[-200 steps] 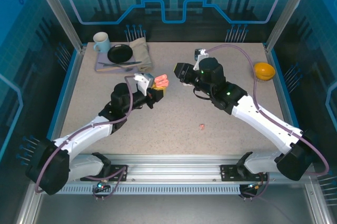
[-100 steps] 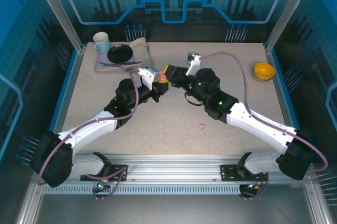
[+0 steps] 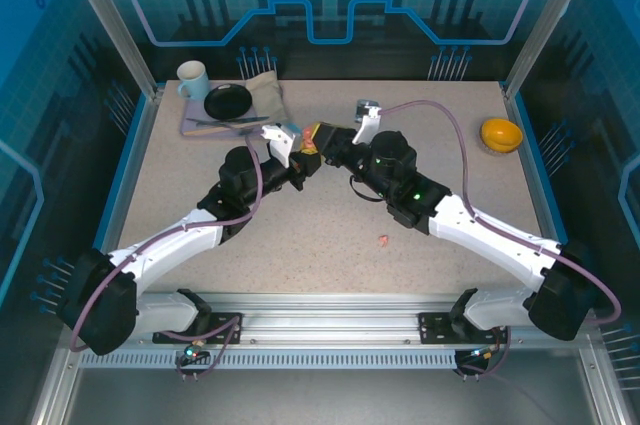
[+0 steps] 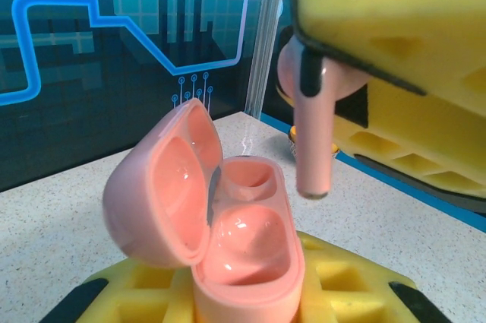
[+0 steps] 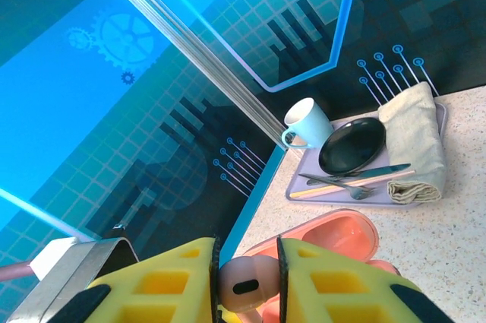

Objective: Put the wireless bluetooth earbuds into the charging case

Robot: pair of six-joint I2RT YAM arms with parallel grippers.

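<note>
In the left wrist view the salmon-pink charging case (image 4: 247, 262) stands upright between my yellow left fingers (image 4: 342, 285), lid (image 4: 156, 186) swung open to the left. My left gripper (image 4: 243, 296) is shut on it. A pink earbud (image 4: 313, 152) hangs stem-down just above and to the right of the case's far well, not touching it. My right gripper (image 5: 248, 281) is shut on that earbud (image 5: 247, 285), with the open case (image 5: 334, 235) below. From above, both grippers (image 3: 305, 160) (image 3: 322, 137) meet at the table's centre. Another pink earbud (image 3: 384, 240) lies on the table.
A lilac tray (image 3: 195, 128) at the back left carries a pale blue mug (image 3: 192, 80), a black plate (image 3: 228, 101), cutlery and a folded cloth (image 3: 268, 97). An orange bowl (image 3: 501, 133) sits at the right edge. Blue walls ring the table.
A second ago the grippers were apart. The right arm swung left with the earbud and the left arm pushed forward with the case until they met. Almost no motion in the last half second.
</note>
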